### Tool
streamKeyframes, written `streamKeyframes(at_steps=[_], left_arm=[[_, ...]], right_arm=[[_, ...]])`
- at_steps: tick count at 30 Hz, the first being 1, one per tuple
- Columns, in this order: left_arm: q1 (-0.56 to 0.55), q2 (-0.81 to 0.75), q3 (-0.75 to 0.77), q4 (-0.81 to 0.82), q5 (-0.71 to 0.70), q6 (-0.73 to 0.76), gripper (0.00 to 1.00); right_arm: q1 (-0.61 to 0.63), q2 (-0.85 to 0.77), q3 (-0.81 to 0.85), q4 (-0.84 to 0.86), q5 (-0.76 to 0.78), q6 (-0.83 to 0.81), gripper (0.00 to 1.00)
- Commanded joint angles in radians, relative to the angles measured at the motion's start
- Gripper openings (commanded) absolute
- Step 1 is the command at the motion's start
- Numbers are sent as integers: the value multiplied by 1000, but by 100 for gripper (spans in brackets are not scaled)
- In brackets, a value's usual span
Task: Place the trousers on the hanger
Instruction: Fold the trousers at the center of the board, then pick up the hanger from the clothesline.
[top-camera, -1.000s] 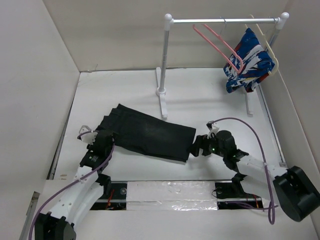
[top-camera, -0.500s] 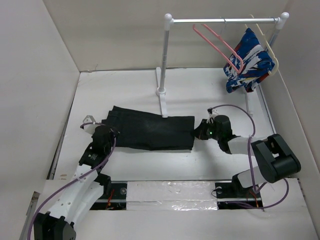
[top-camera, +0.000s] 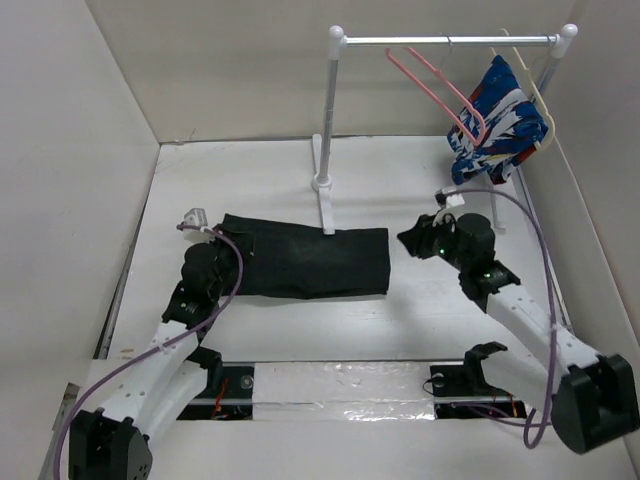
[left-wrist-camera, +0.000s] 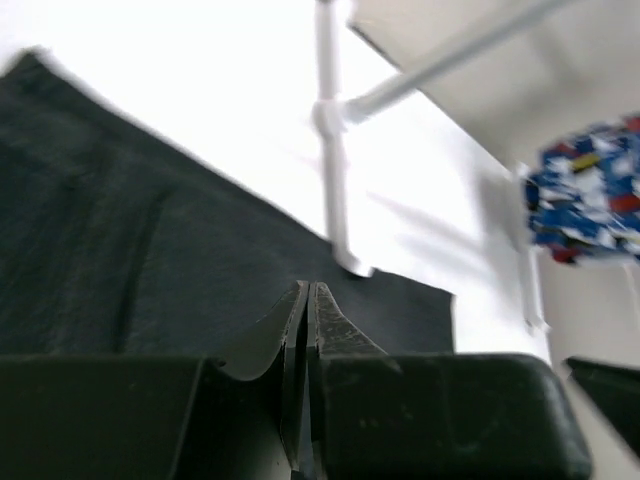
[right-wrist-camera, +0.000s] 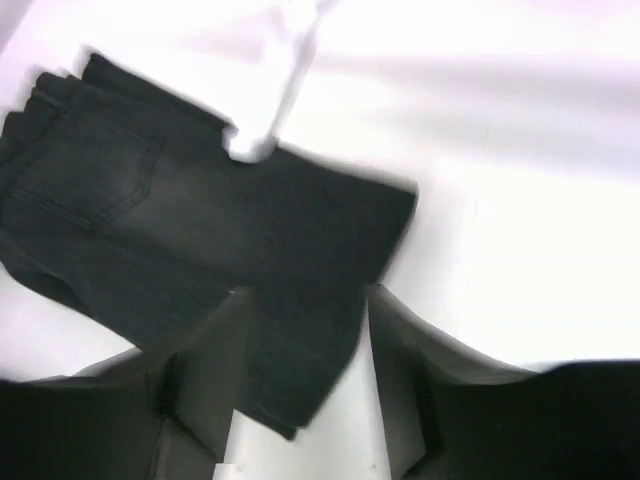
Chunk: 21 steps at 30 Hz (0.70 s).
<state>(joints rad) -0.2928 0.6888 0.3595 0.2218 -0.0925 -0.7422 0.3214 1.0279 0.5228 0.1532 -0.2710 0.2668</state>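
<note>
Here we see the trousers (top-camera: 310, 262) lying flat on the white worktop (top-camera: 250, 180), folded into a dark, broad band that runs left to right between the two arms. Their far edge touches the foot of the rack (top-camera: 327, 215), whose white post stands upright just behind them. In the right wrist view a back pocket (right-wrist-camera: 90, 170) shows at the waistband end, which lies to the left. The left claw (left-wrist-camera: 308, 290) sits over that left end with its two fingers pressed together; in its own wrist view the cloth stretches away smooth beyond the tips, and we cannot tell whether any fabric is pinched between them. The right claw (right-wrist-camera: 305, 300) is raised just beside the right end of the trousers, released, its fingers spread with the edge of the cloth showing in the gap but not touched. The hanger (top-camera: 435, 85) hangs by its hook from the rail (top-camera: 450, 41) at the far right, well apart from the trousers and from both arms. Beside it on the same rail (nearer the right post) a cream-white hanger (top-camera: 535, 95) carries a blue, white and red patterned garment (top-camera: 497, 125), which droops against the pink one's lower corner.
</note>
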Motion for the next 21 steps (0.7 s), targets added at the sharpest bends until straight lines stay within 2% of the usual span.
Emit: streamKeyframes(at_steps=[1,2,4,7,8,10,11,12,13,16,18,21], left_arm=[[-2,79,28,273,195,72,0],[-2,141,39,290,221,82,0],[-32,188,62,359,266,108,0],[-164,248,85,419,232,177,0],[-249,276,96,424,223,225,0],[-356,290,136,404,163,277,0],[-412,288,148,389,130,303,0],[-522,284,171,375,49,357,0],[-567,273,176,349,18,383,0],[-660,218,154,344,-85,435,0],[-660,202,141,360,-93,438,0],[-660,233,162,340,-76,440,0]], right_arm=[[-4,-136,200,-148,9,-136,23],[-4,-158,254,-191,28,-156,13],[-15,-167,421,-246,79,-211,0],[-86,-82,589,-303,93,-256,0],[-138,-53,687,-303,79,-256,0],[-192,44,771,-285,29,-238,0],[-214,76,839,-271,21,-236,4],[-257,110,870,-259,26,-233,14],[-280,186,906,-270,18,-235,44],[-350,341,1046,-325,-48,-296,75],[-378,409,1138,-386,-105,-323,79],[-390,448,1132,-382,-111,-344,79]])
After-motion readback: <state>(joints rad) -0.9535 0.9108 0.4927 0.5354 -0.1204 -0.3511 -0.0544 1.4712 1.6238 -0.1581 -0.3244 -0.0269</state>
